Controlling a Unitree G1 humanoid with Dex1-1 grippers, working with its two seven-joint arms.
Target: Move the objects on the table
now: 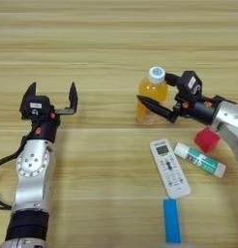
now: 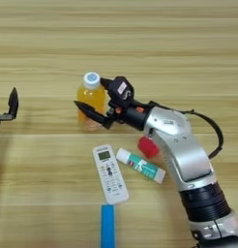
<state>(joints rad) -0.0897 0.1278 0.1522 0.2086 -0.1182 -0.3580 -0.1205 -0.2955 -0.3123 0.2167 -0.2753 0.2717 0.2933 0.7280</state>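
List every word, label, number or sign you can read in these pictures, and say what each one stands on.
No text can be read as it stands.
White remote control: small display and button markings, too small to read.
White-and-green cylindrical tube: green label print, too blurred to read.
Orange-drink bottle with white cap: no legible label.
White sticker on right end effector: blurred.
White sticker on left end effector: blurred.

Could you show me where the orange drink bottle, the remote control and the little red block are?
orange-drink bottle (image 1: 153,91), left eye view, on its orange body below the white cap.
white remote control (image 1: 170,169), left eye view, on the middle of its button face.
red cube (image 1: 207,140), left eye view, on its top face.
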